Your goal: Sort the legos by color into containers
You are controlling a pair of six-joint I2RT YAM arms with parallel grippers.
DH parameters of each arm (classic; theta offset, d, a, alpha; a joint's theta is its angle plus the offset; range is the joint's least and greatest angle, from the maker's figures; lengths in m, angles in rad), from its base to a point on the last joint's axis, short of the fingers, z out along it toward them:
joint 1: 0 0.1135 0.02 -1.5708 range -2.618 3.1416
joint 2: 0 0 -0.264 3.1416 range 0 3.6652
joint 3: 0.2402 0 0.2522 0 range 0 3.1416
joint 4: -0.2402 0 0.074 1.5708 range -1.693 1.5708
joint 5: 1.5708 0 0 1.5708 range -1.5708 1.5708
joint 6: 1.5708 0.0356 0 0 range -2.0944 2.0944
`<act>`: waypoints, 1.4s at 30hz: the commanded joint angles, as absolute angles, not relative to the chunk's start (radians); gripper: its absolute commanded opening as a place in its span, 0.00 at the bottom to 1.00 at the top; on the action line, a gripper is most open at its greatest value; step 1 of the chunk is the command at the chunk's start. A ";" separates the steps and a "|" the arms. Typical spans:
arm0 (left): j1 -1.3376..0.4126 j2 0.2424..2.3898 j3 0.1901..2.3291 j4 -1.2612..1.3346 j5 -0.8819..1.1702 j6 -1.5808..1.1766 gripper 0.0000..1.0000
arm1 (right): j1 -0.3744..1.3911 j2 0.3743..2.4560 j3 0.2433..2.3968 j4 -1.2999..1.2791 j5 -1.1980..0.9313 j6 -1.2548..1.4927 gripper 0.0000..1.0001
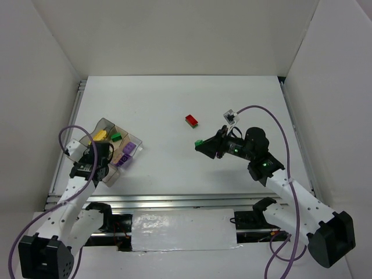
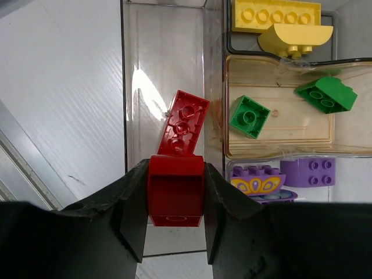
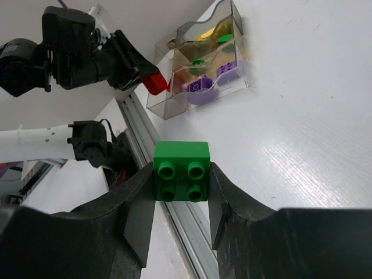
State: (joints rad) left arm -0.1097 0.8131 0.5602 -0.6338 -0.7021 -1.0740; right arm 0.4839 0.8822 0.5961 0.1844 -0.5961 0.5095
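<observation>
While the left gripper (image 2: 175,177) is clamped on a small dark-red plastic block (image 2: 175,200), it hangs over the long left compartment of the clear plastic divided tray (image 2: 163,58). A flat red three-stud brick (image 2: 185,123) lies tilted in that compartment. In the left wrist view the held block overlaps the lower end of that brick; whether the two touch is hard to say from this angle.

To the right of that compartment, the top compartment holds a flat yellow studded brick (image 2: 276,14) and a rounded yellow brick (image 2: 295,39). The brown-tinted middle compartment holds a small green square brick and a longer green brick with a wavy side, well apart. The bottom one holds a plain purple four-stud brick (image 2: 315,171) and a purple brick with a printed pattern (image 2: 257,180).

Seen from above, the tray sits at the left side of the white table (image 1: 174,168). The right gripper (image 3: 182,174) is out over the middle of the table, far from the tray. Its fingers pinch a green square four-stud plastic brick (image 3: 181,165) by two opposite sides, studs facing the wrist camera. One loose red rectangular brick (image 1: 191,120) lies on the table near that gripper, on its far side.
</observation>
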 commanded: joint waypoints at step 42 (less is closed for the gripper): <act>-0.071 0.365 0.842 -0.591 -0.376 -0.453 1.00 | 1.011 2.497 2.230 -0.054 -0.061 0.928 0.36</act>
